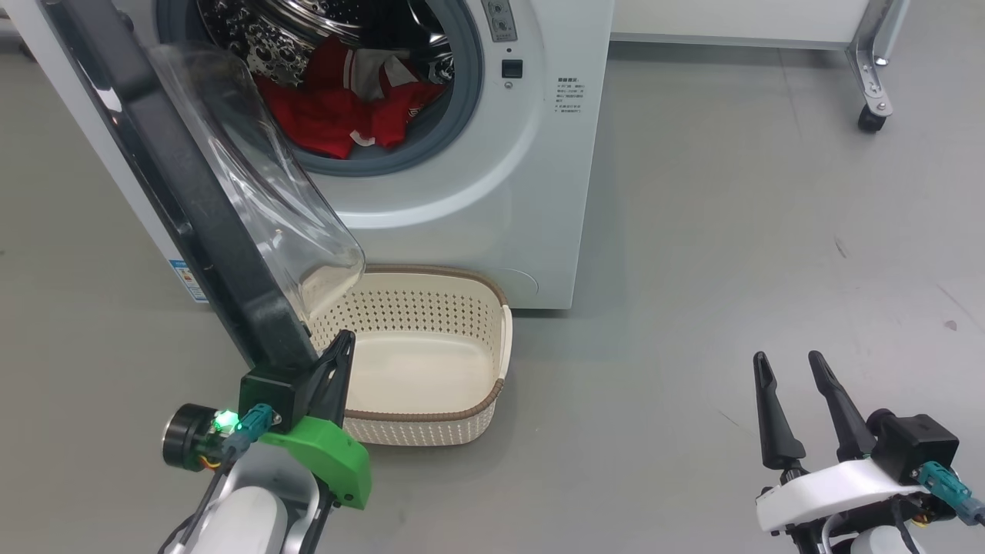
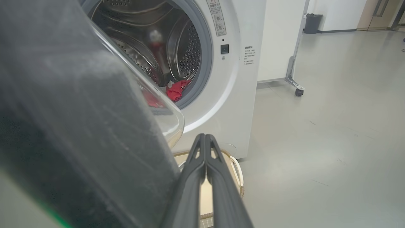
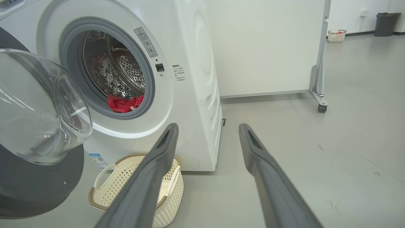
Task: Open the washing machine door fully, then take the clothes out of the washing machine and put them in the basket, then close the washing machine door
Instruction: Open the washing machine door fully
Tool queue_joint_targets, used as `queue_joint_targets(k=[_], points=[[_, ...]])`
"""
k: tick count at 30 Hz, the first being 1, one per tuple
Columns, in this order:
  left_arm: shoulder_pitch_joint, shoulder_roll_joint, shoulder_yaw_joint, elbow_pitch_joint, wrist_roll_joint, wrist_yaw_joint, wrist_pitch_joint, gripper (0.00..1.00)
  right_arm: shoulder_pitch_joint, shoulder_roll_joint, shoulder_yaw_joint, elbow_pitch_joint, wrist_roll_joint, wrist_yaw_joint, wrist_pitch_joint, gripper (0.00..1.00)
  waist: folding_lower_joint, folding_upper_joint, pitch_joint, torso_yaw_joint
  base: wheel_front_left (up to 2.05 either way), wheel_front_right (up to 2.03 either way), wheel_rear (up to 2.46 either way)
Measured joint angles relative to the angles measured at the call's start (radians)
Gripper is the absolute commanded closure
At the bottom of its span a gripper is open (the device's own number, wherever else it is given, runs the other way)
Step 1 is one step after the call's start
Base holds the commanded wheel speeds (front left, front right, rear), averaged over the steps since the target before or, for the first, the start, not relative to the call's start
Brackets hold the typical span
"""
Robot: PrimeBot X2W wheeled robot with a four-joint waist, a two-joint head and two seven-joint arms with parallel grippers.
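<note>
The step in hand looks to be swinging the door fully open. It stands out from the washing machine at an angle, with its glass bowl hanging over the far left corner of the basket. The left gripper has its two fingers pressed together with nothing between them. It sits just to the right of the door's near edge, on the glass side, but I cannot tell whether it touches the black rim. To do this well, I would lay the shut fingers against the inner face near that free edge and sweep left along the hinge's arc. That should stop them slipping off the rim or catching the bowl or the basket. The right gripper hangs at the near right with its fingers spread and empty, well apart from the machine. The clothes lie in the drum, far beyond both grippers and spilling toward the grey seal, and none are in the basket yet.
</note>
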Motion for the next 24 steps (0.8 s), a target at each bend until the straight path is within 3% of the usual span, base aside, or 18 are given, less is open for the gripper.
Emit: queue_joint_targets(k=[24], points=[[-0.011, -0.016, 0.010, 0.078, -0.030, -0.002, -0.054, 1.00, 0.012, 0.011, -0.009, 0.012, -0.010, 0.008, 0.000, 0.00, 0.0000, 0.0000, -0.029, 0.131, 0.00, 0.00, 0.00]])
